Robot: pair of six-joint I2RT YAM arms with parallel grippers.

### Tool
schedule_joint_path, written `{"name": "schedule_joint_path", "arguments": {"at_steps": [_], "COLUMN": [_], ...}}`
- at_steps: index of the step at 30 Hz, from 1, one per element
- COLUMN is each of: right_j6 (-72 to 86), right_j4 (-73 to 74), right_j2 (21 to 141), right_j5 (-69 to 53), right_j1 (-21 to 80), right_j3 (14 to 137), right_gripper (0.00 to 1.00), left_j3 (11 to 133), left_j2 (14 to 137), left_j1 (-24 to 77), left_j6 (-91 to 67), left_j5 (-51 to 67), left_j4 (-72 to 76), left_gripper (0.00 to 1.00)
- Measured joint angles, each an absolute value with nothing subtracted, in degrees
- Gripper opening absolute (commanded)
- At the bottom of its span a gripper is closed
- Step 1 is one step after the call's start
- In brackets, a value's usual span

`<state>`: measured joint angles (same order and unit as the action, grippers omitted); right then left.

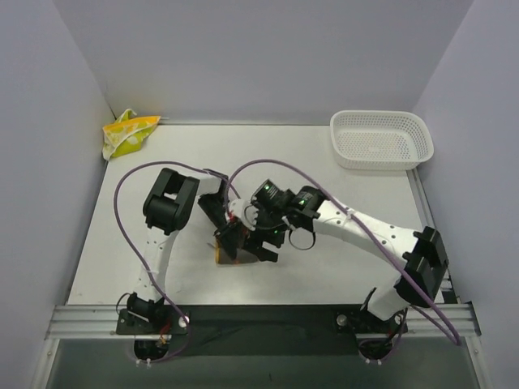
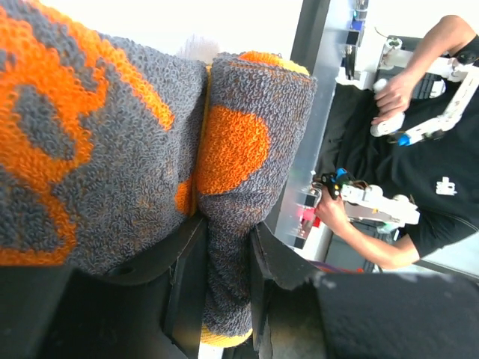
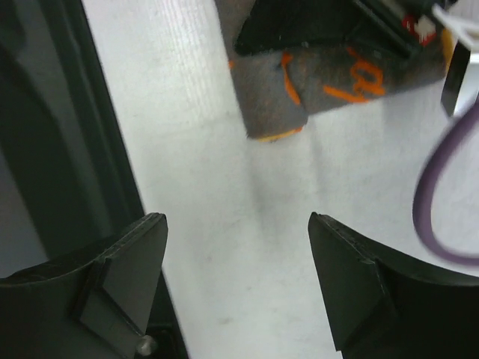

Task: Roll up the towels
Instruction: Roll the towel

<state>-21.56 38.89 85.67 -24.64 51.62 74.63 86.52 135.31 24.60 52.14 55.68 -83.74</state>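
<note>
Left pincer (image 2: 227,258) clamping rolled end of orange towel (image 2: 247,142), apparently pinning it against unrolling. Right pincer (image 3: 236,273) standing wide, empty, hovering just beside roll near front edge of surface (image 3: 224,187). Yellow towel (image 1: 128,134) lying crumpled at far-left corner, awaiting rolling.

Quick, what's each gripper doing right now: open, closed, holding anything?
Left gripper: closed on the orange towel.
Right gripper: open, holding nothing.
</note>
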Motion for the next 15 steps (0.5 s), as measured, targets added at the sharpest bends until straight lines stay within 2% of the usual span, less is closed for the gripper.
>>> {"name": "schedule_joint_path", "arguments": {"at_steps": [5,11,14,15], "right_j6": [-23.5,-26.4,-28.2,-28.6], "right_j4": [28.2,15.3,10.9,10.0], "right_j2": [94.2,100.7,101.3,101.4], "right_j5": [-14.3,-9.4,-9.1,-9.1], "right_j1": [60.6,64.1,64.2,64.2], "right_j3": [74.0,68.0,64.3,63.5], "right_gripper": [0.77,0.75,0.69,0.64], "left_j3": [86.7,87.0,87.0,87.0], "left_j2": [135.9,136.2,136.2,136.2], "left_j1": [24.6,24.4,24.1,24.0], "left_j6": [52.9,52.9,52.9,52.9], "left_j5": [54.9,54.6,54.6,54.6], "left_j4": [-85.2,-85.8,-85.8,-85.9], "left_gripper": [0.35,0.35,0.36,0.36]}}
